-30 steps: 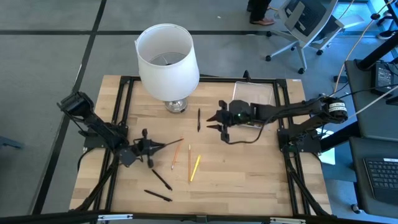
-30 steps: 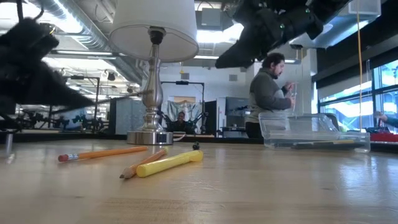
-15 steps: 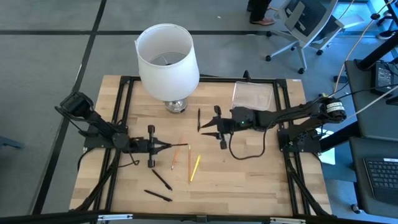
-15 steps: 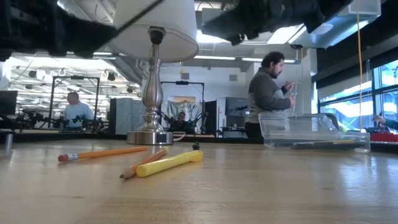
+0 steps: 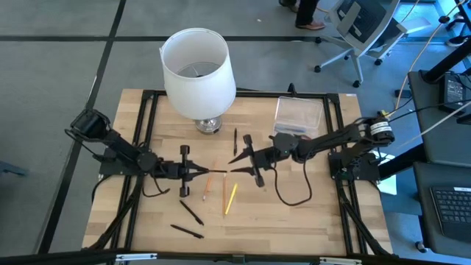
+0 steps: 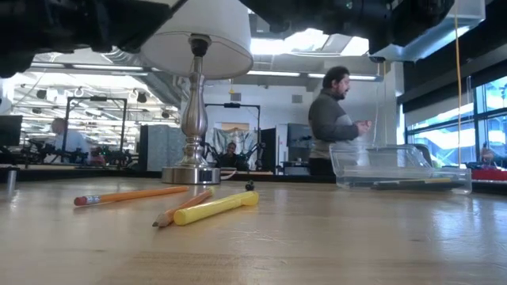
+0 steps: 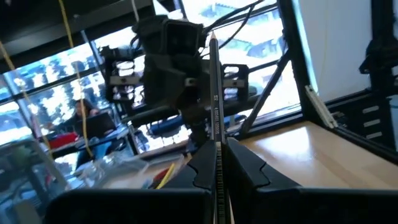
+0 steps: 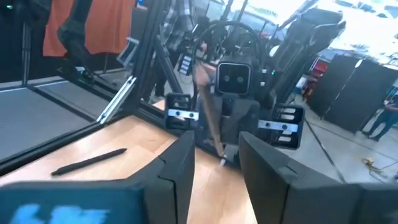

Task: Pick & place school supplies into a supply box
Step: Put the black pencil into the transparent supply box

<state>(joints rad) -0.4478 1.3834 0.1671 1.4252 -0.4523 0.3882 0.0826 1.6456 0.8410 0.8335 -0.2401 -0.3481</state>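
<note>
Pale butcher-block wood is lying closest to your low camera, and on it an orange pencil (image 6: 131,195), a brown pencil (image 6: 184,207) and a yellow pen (image 6: 215,207) are resting, still uncollected. Above them your two arms are meeting over the middle of the table (image 5: 294,213). Your left gripper (image 5: 200,172) is clamping a grey pencil (image 7: 214,112) lengthwise between its fingers, tip pointing straight at the other arm, which looks like a hand-over: the box sits on the right arm's side. Your right gripper (image 5: 237,163) is facing it with fingers (image 8: 175,167) spread and nothing between them, the pencil's tip still just short of that gap. A black pen (image 5: 235,141) is lying just behind the meeting point, two more black pens (image 5: 190,212) nearer the front edge. Farther back, the clear supply box (image 5: 299,115) is sitting at the right rear corner, already holding a few items, and a white-shaded lamp (image 5: 198,68) is standing at the rear left. Beyond the table, a person (image 6: 331,120) is standing in an open workshop.
</note>
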